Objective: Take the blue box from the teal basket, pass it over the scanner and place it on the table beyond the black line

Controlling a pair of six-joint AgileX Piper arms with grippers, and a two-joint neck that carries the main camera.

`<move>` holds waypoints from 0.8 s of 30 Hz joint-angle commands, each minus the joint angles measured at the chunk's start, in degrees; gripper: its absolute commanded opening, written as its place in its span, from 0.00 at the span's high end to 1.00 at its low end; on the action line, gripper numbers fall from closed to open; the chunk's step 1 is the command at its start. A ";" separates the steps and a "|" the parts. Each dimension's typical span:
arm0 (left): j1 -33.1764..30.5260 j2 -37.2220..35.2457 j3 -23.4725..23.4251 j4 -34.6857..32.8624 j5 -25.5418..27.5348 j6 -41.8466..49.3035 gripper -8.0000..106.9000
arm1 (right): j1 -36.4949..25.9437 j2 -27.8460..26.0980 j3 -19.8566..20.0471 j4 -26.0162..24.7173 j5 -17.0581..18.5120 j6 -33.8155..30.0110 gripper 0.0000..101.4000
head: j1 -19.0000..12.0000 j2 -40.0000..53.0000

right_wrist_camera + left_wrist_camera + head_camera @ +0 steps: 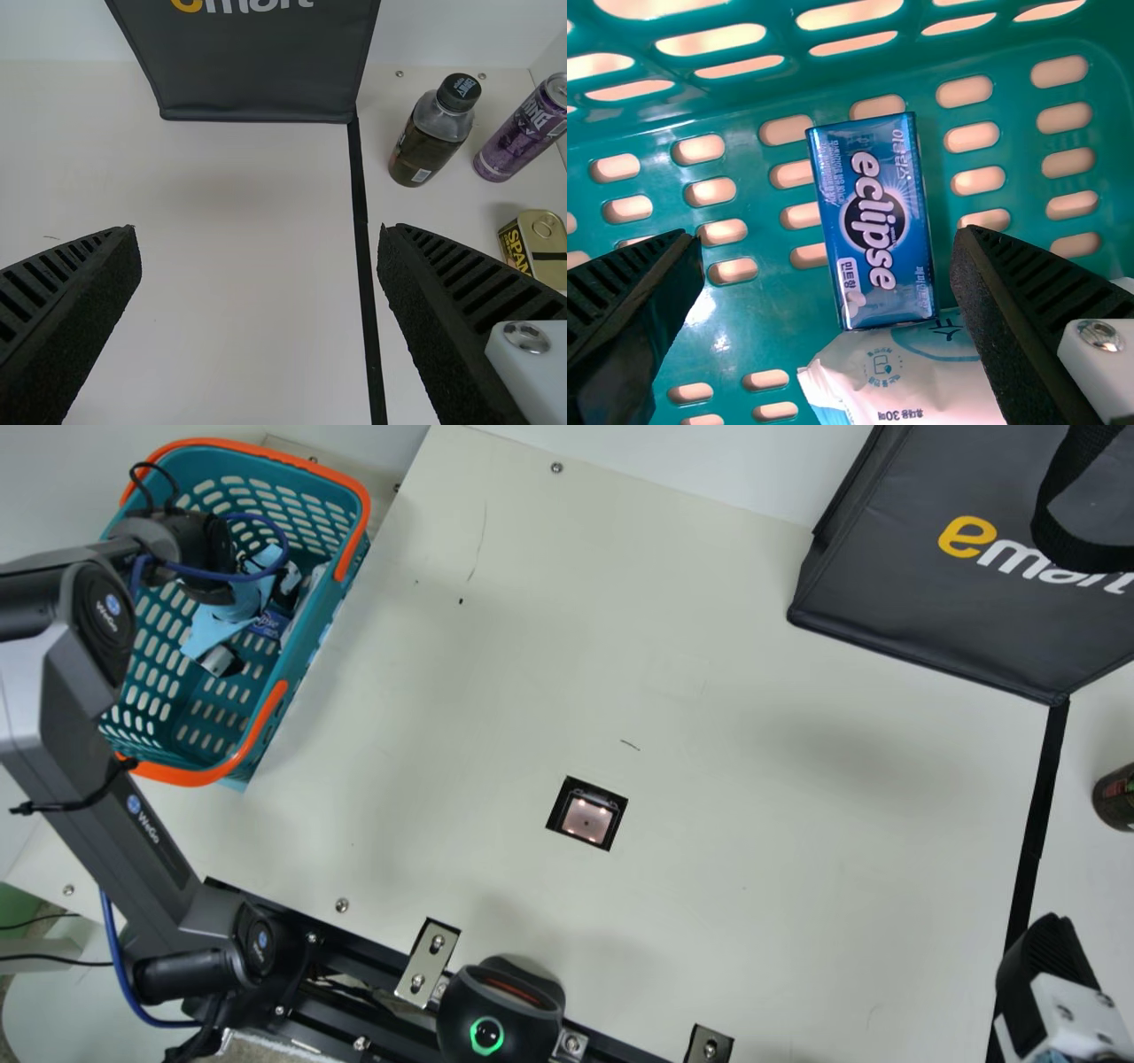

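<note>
My left gripper [255, 620] is down inside the teal basket [188, 717]. The blue box [268, 623] shows partly between its fingers. From the left wrist, the blue box [873, 221] lies on the basket floor, and the left gripper [828, 266] is open with one finger on each side, not closed on it. The scanner [586, 817] is set in the table. My right gripper [1045, 979] is at the lower right by the black line [1032, 841]; in the right wrist view the right gripper [259, 266] is open with nothing held.
A white packet [908, 376] touches the box's end. A dark bag [895, 602] stands at the back right. Beyond the line are a bottle [430, 137], a purple can [523, 133] and a yellow tin [534, 243]. A black device [500, 1010] sits at the front edge.
</note>
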 commanded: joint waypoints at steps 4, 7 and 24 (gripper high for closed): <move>-0.28 0.57 -0.41 -0.04 0.79 -0.31 0.15 | 0.00 0.00 0.00 0.00 0.00 0.00 0.06 | -1.66 0.14; -0.42 0.75 -0.43 0.45 1.52 -0.71 0.15 | 0.00 0.00 0.00 0.00 0.00 0.00 0.06 | -1.66 0.14; -0.22 0.53 0.60 -2.03 0.56 5.24 0.15 | 0.00 0.00 0.00 0.00 -0.07 0.00 0.06 | -1.66 0.14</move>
